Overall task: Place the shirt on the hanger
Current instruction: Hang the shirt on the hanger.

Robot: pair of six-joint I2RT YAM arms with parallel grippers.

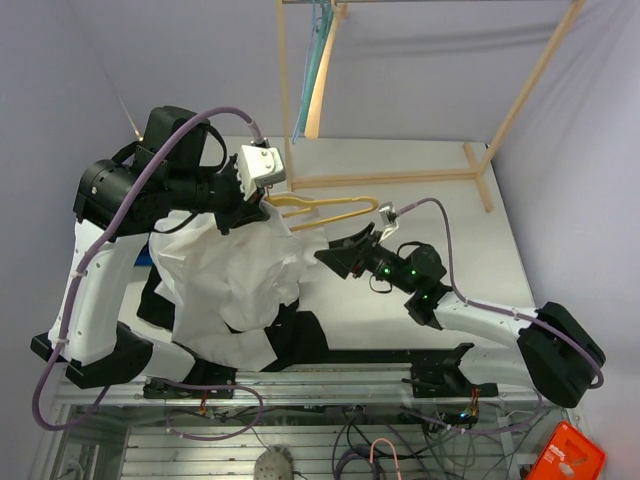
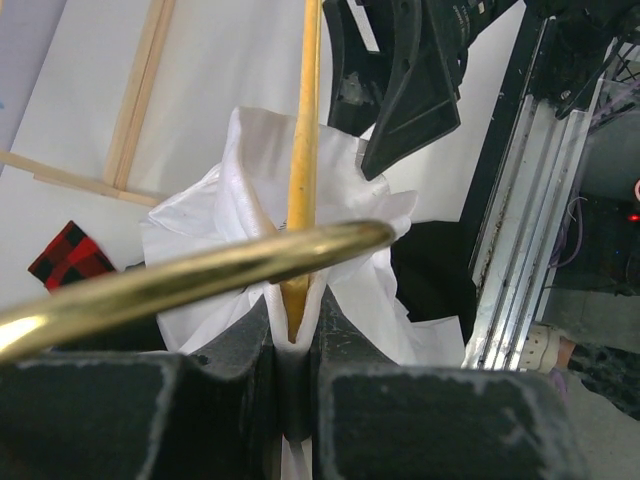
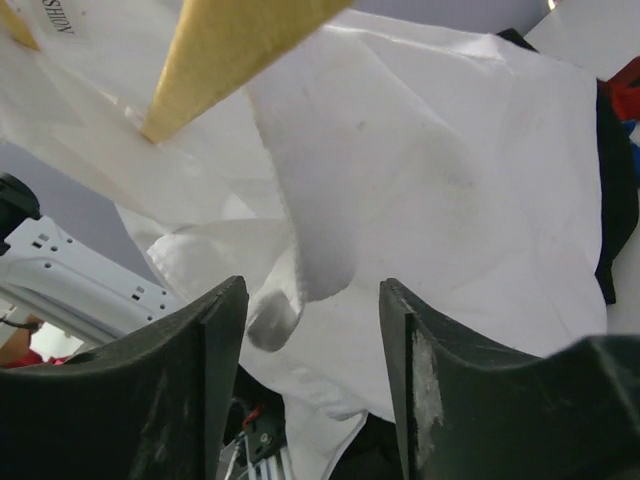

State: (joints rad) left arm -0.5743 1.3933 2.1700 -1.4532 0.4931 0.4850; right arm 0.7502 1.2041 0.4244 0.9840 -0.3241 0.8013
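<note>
- Label (image 3: pixel 62 14) on shirt (image 1: pixel 235 275): print cut off, unreadable.
- Left gripper (image 2: pixel 296 322) clamps hanger (image 2: pixel 303 150) and white cloth, raised above white table (image 1: pixel 440 230).
- Right gripper (image 3: pixel 310 292) gapes beside shirt.
- Wooden rack (image 1: pixel 400 178), lilac walls (image 1: pixel 100 60) behind.

Top view: high, distant, looking down. Wrist views: close-up, opposite sides; all share shirt (image 3: pixel 450 180), hanger (image 2: pixel 302 150).

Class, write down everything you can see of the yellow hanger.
The hanger is thin, glossy yellow, a flattened triangle. It is held roughly level above the table. The left gripper is shut on its middle, by the hook, white shirt fabric pinched in with it, the shirt draping below. One end juts bare near the open right gripper, which does not grip it.
</note>
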